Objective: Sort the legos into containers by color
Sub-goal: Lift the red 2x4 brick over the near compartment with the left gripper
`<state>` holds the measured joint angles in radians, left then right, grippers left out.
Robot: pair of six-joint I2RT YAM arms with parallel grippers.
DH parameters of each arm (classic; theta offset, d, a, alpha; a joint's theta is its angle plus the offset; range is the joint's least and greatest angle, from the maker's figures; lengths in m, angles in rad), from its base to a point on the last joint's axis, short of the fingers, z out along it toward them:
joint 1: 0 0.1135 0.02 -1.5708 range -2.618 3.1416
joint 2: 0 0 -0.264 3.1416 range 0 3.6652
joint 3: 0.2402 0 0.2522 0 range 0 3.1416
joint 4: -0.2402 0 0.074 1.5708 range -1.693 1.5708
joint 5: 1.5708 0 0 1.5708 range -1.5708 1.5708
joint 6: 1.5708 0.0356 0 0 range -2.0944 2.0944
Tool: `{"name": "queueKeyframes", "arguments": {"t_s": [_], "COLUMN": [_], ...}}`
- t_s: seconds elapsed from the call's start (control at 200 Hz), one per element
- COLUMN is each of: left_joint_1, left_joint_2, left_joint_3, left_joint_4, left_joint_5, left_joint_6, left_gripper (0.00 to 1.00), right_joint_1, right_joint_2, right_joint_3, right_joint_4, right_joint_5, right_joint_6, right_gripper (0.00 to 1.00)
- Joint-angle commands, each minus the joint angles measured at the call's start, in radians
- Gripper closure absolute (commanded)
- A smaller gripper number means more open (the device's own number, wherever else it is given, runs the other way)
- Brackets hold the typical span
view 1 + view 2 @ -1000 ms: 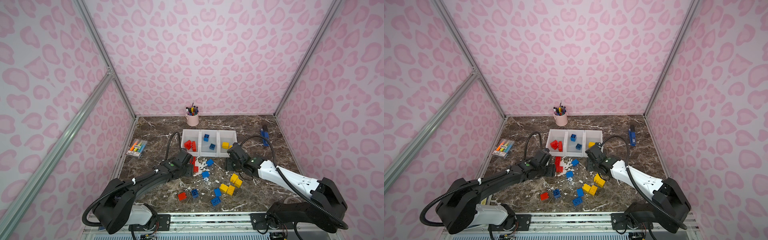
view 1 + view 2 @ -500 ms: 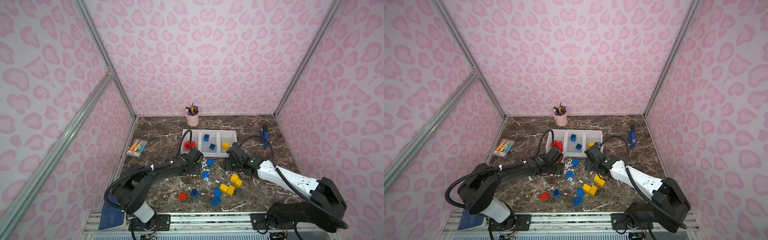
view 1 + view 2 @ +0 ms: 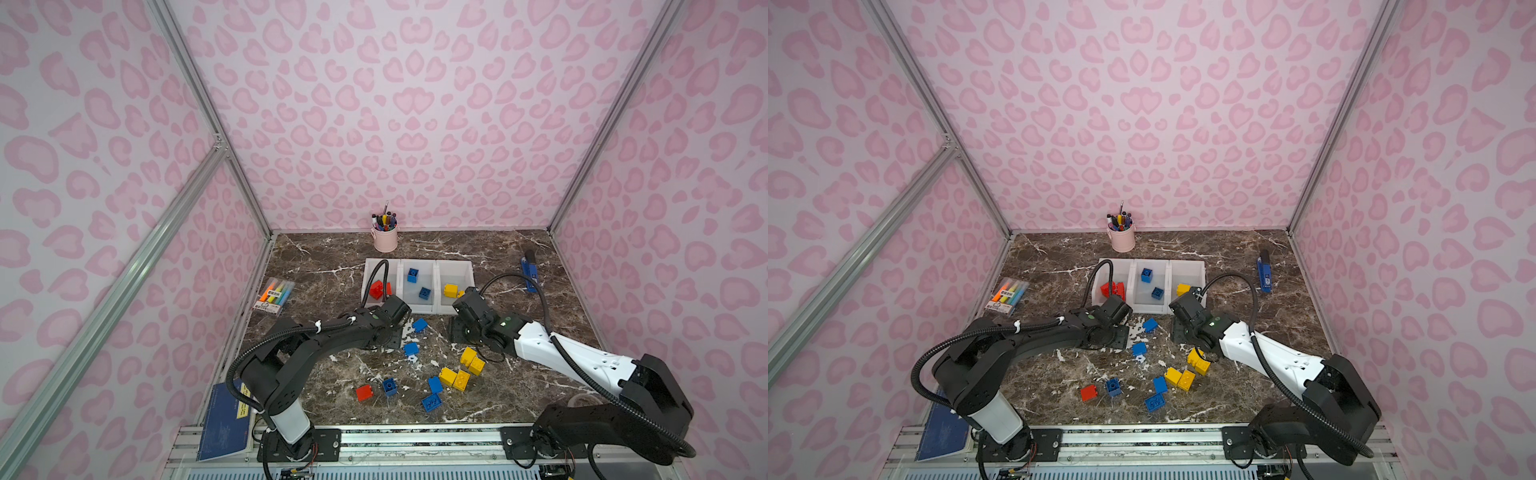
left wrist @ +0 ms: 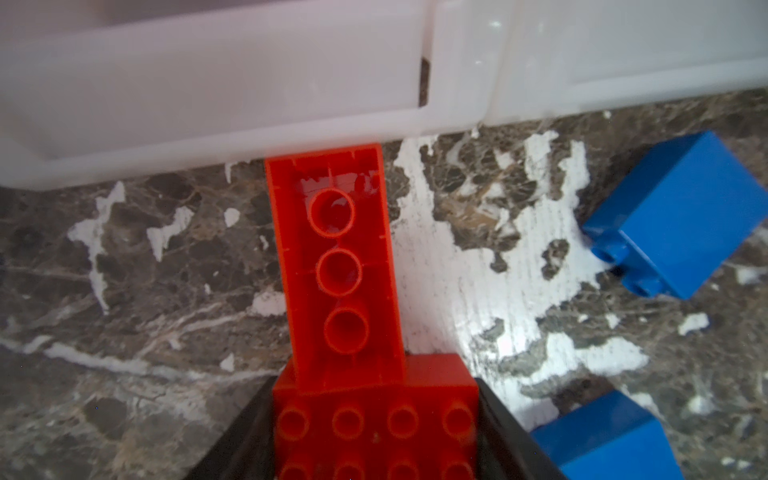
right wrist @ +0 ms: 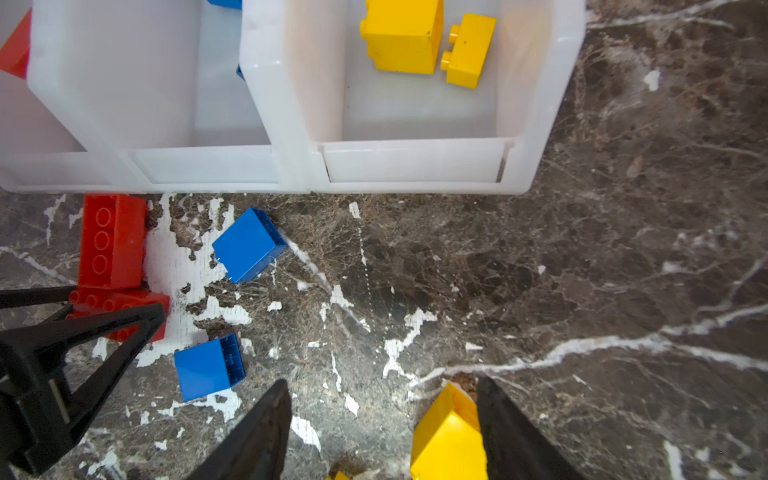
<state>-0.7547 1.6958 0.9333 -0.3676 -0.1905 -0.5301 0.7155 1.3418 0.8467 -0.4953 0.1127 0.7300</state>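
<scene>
Three joined white containers point(image 3: 453, 266) hold red legos point(image 3: 377, 289) on the left, blue point(image 3: 412, 275) in the middle and yellow point(image 5: 401, 37) on the right. My left gripper point(image 4: 374, 386) sits in front of the left container, shut on a studded red lego point(image 4: 374, 432). A second red lego point(image 4: 338, 266) lies upside down between that one and the container's front lip. My right gripper point(image 5: 382, 384) is open in front of the right container, a yellow lego point(image 5: 449, 440) on the table below its fingers. Several blue point(image 3: 410, 349), yellow point(image 3: 455, 377) and red point(image 3: 364, 392) legos lie loose.
A pink pen cup point(image 3: 385, 239) stands behind the containers. A highlighter pack point(image 3: 275, 295) lies at the left wall and a flat blue tool point(image 3: 528, 274) at the right. A blue booklet point(image 3: 224, 419) rests at the front left edge.
My left arm has folded its elbow inward and its gripper has shifted a little right, its jaws closing in on the red lego. The right arm has not moved.
</scene>
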Motion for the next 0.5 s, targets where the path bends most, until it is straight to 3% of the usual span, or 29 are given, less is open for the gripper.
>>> {"name": "queueKeyframes", "arguments": {"t_s": [0.0, 0.28, 0.495], "left_joint_1": [-0.005, -0.007, 0.118], "left_joint_2": [-0.007, -0.172, -0.121], "left_joint_3": [0.005, 0.033, 0.2], "left_joint_4": [-0.023, -0.082, -0.103], "left_joint_5": [-0.011, -0.044, -0.041], "left_joint_6": [0.0, 0.035, 0.153], "left_gripper": [0.41, 0.42, 0.42], "right_joint_1": [0.001, 0.002, 0.002], "right_joint_2": [0.004, -0.014, -0.019], "right_joint_3": [-0.002, 0.004, 0.012], "right_joint_4": [0.008, -0.008, -0.012], "right_joint_5": [0.013, 0.023, 0.021], "right_joint_6": [0.008, 0.008, 0.006], "right_gripper": [0.29, 0.29, 0.29]}}
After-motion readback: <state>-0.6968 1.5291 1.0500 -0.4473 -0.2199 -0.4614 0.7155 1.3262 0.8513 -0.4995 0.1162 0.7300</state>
